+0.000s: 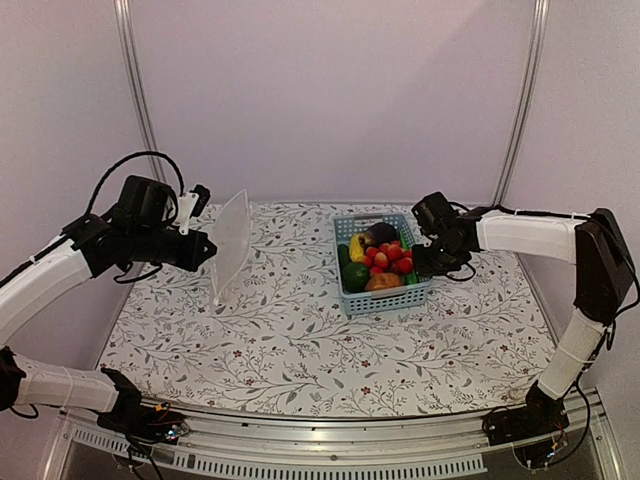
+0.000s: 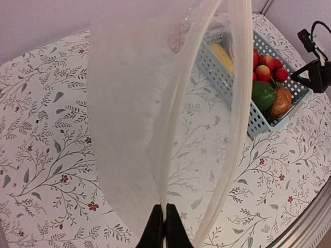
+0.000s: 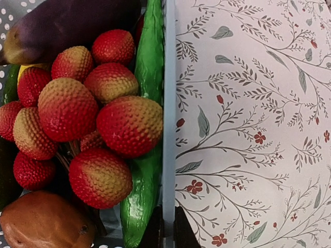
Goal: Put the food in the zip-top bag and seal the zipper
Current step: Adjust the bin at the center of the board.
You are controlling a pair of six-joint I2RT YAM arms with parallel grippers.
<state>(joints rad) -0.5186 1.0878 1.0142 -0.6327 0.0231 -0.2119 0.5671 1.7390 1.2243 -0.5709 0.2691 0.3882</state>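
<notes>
The clear zip-top bag point(image 1: 232, 245) hangs upright at the left of the table, held by its edge in my shut left gripper point(image 1: 205, 250). In the left wrist view the bag point(image 2: 134, 103) fills the middle, its mouth edge with the zipper point(image 2: 239, 113) curves down the right, and my left gripper point(image 2: 165, 227) pinches a fold of it. The food point(image 1: 381, 260) lies in the light-blue basket point(image 1: 388, 303). My right gripper point(image 1: 428, 262) is shut on the basket's right rim point(image 3: 169, 103), next to red round pieces point(image 3: 129, 124), a green cucumber point(image 3: 150, 57), the eggplant point(image 3: 67, 23) and the potato point(image 3: 44, 219).
The table has a floral cloth point(image 1: 300, 350). A purple wall stands behind it, with metal posts at the back corners. The basket point(image 2: 227, 77) lies to the right of the bag, a short gap between them.
</notes>
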